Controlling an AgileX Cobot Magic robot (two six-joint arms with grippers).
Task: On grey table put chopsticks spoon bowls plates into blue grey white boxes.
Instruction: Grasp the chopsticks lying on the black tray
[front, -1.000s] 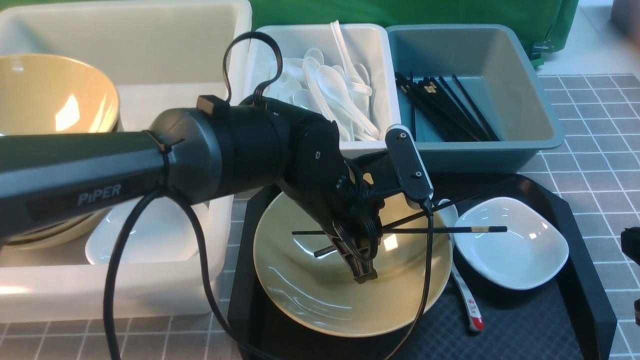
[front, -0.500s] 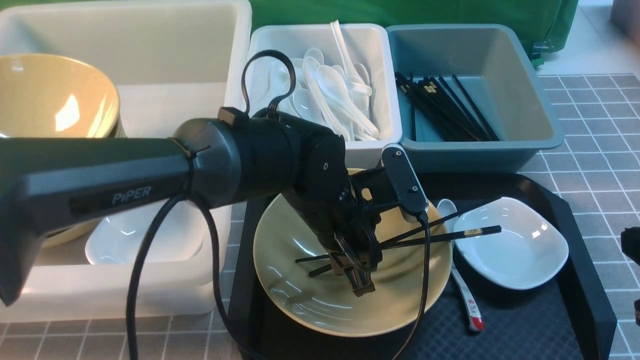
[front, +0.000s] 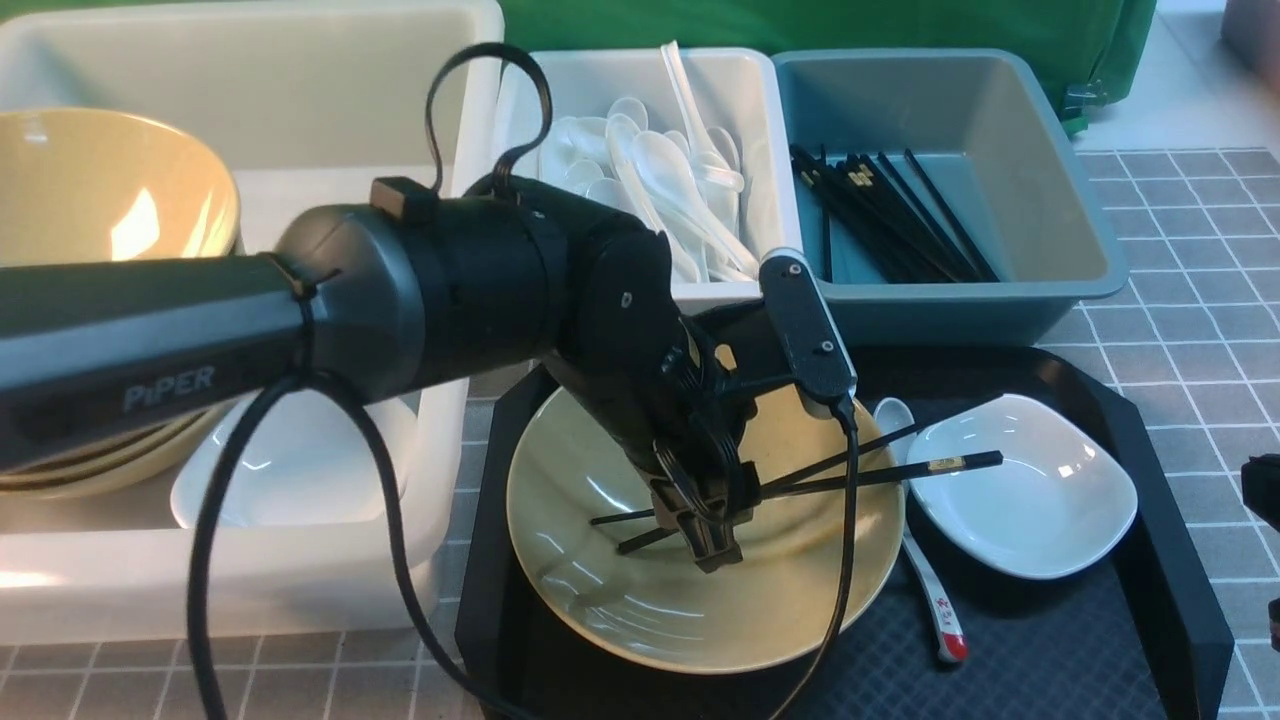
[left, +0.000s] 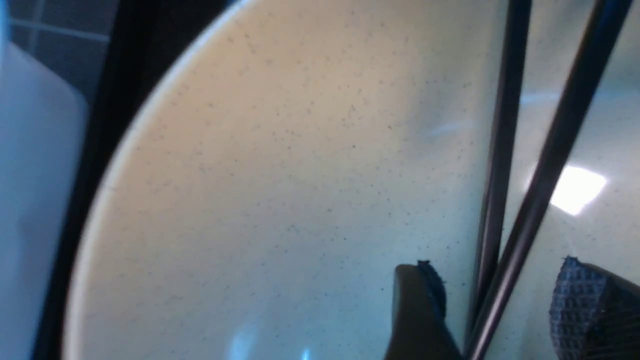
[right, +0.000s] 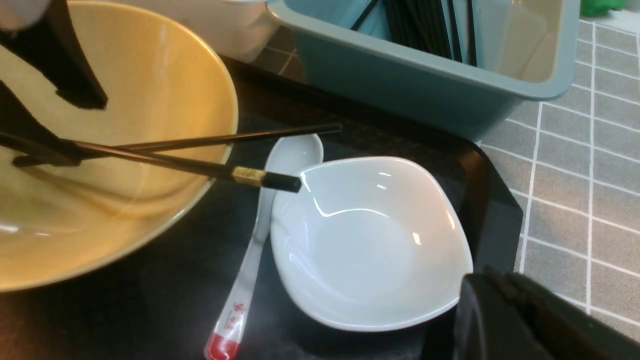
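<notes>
The chopsticks (front: 880, 470) (right: 175, 162) lie crossed over the rim of a tan bowl (front: 620, 590) on the black tray, their gold-banded ends above a white plate (front: 1030, 500) (right: 370, 240). My left gripper (front: 705, 540) (left: 497, 290) hangs inside that bowl (left: 275, 175), open, with both sticks (left: 550, 150) passing loose between its fingers. The spoon (front: 935, 600) (right: 245, 290) with red marks lies between bowl and plate. My right gripper (right: 492, 282) is shut and empty, just off the plate's near corner.
The black tray (front: 1150, 600) sits on the grey table (front: 1200, 250). Behind it stand a blue-grey box (front: 950, 315) with several chopsticks, a small white box (front: 760, 140) of white spoons, and a large white box (front: 300, 100) holding stacked tan bowls (front: 100, 190) and a white plate (front: 300, 470).
My left gripper has opened and let go of the chopsticks. They dropped from level onto the bowl's rim and the plate. The left arm dipped forward, then drew back.
</notes>
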